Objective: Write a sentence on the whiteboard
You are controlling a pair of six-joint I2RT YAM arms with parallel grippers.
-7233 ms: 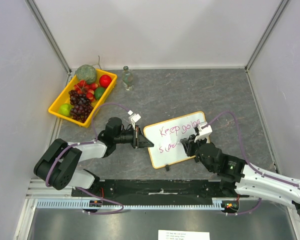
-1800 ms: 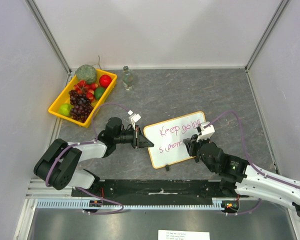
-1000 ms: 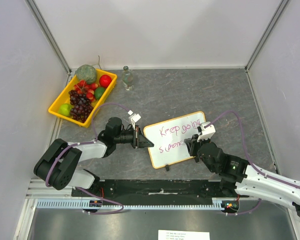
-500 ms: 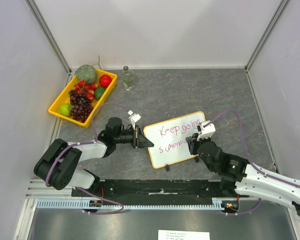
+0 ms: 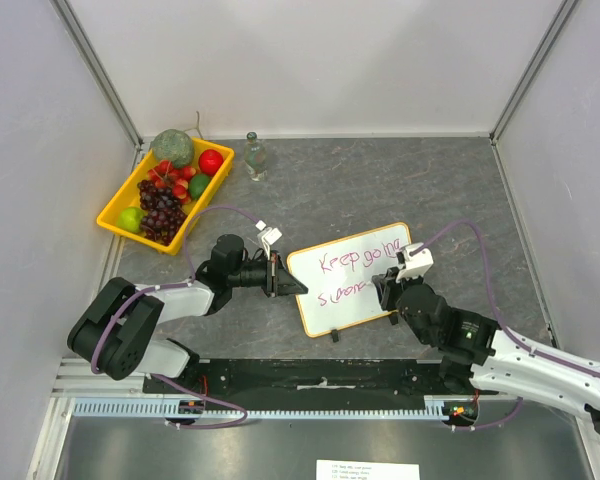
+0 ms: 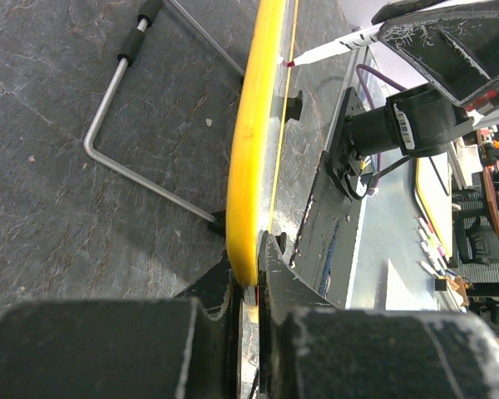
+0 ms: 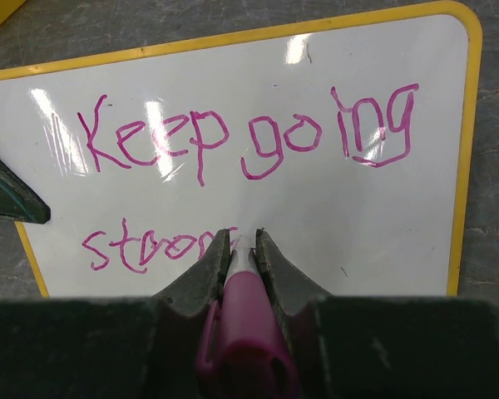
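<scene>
The whiteboard (image 5: pixel 355 305) lies tilted on the grey table, with "Keep going" in pink on its top line and "stron" below. My left gripper (image 5: pixel 285 283) is shut on the board's left yellow edge (image 6: pixel 254 141), which sits pinched between its jaws (image 6: pixel 248 274). My right gripper (image 5: pixel 385 291) is shut on a pink marker (image 7: pixel 248 316). The marker's tip touches the whiteboard (image 7: pixel 333 199) just right of the last letter, at the right gripper (image 7: pixel 244 239). The tip itself sticks out past the fingers.
A yellow fruit tray (image 5: pixel 112 205) with grapes, apples and other fruit stands at the back left. A small glass bottle (image 5: pixel 255 157) is beside it. The board's wire stand (image 6: pixel 116 125) lies on the table under it. A black rail (image 5: pixel 320 375) runs along the near edge.
The right gripper has crept to the right along the second line with the marker, and more pink letters stand there than in the earliest frame. The left gripper has held still on the board.
</scene>
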